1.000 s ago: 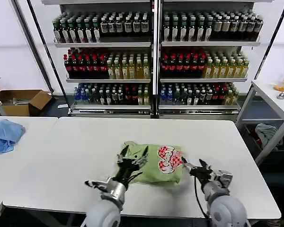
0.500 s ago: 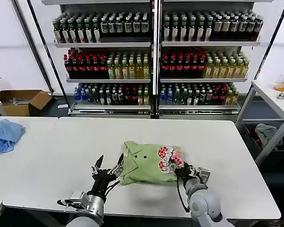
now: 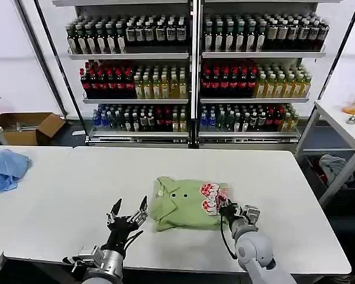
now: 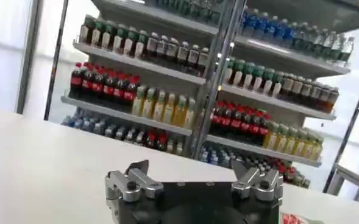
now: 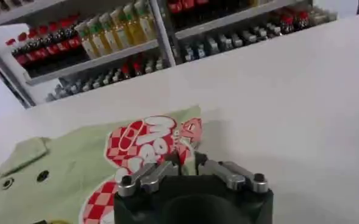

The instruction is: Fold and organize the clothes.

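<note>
Fold looks basically done: the green shirt [image 3: 186,202] sits as a compact, roughly rectangular packet on the white table [image 3: 77,177], a bit toward 5 o'clock from table centre, collar and two small buttons at its 9 o'clock end, red-and-white print at the 3 o'clock end. Edges aren't perfectly square and the near hem looks a little rumpled, so my read is that what's left is at most a tidy-up or moving the packet to wherever "organized" means; no visible stack or bin to tell me the target. Left pincer [image 3: 128,210] is at about 9 o'clock of the shirt, just beside its collar edge but not touching it, fingers spread wide and pointing up off the table, empty; the left wrist view shows the left pincer [image 4: 194,182] gaping with only table and the bottle shelves [image 4: 185,73] beyond it. Right pincer [image 3: 229,210] is at the shirt's 3 o'clock edge, right against the printed corner. In the right wrist view the right pincer [image 5: 191,173] has its fingertips drawn close together right at the print's edge, but I cannot tell whether cloth is actually pinched between them or they're just resting against it. Blue cloth [image 3: 6,168] lies far off at 9 o'clock on the neighbouring table, not involved.
</note>
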Controlling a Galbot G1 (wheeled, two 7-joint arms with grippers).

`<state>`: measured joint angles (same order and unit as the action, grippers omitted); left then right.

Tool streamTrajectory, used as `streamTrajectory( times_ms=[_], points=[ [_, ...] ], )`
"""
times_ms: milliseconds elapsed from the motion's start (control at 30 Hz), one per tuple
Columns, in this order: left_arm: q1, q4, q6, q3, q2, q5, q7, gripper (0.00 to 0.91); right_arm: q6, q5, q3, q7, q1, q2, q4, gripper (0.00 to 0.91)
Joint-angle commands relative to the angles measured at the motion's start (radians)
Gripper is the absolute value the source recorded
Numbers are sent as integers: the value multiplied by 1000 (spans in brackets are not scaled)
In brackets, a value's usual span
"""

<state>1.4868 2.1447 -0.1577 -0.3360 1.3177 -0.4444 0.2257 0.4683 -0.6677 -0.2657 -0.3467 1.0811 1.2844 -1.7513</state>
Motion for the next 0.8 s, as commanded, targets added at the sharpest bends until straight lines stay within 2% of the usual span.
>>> streamTrajectory(
  times_ms=[33,133,167,200,233,300,400,633,700,800],
  points=[
    [23,14,3,-11,0,1,-2,907,-4,154,-50,93,-60,-54,67,0],
    [26,16,3,-8,1,2,-3,907,-11,179,-69,118,-76,-60,87,0],
    [26,15,3,-7,2,3,-4,907,-23,200,-71,130,-86,-59,96,50],
    [26,15,3,-7,2,5,-4,907,-35,214,-71,142,-89,-60,101,262],
    [25,13,4,-4,3,11,-3,907,-72,232,-70,157,-92,-59,105,907],
    [25,13,5,0,5,18,-3,907,-106,245,-69,173,-85,-59,100,907],
    [29,11,11,8,7,56,-6,907,-208,364,-75,191,-12,-63,66,907],
    [37,19,21,17,16,105,-20,907,-446,583,-166,150,223,-54,-73,907],
    [36,17,27,21,15,118,-24,907,-514,590,-213,134,292,-45,-124,907],
    [30,6,47,24,15,147,-33,907,-531,574,-268,129,408,-31,-265,907]
  ],
)
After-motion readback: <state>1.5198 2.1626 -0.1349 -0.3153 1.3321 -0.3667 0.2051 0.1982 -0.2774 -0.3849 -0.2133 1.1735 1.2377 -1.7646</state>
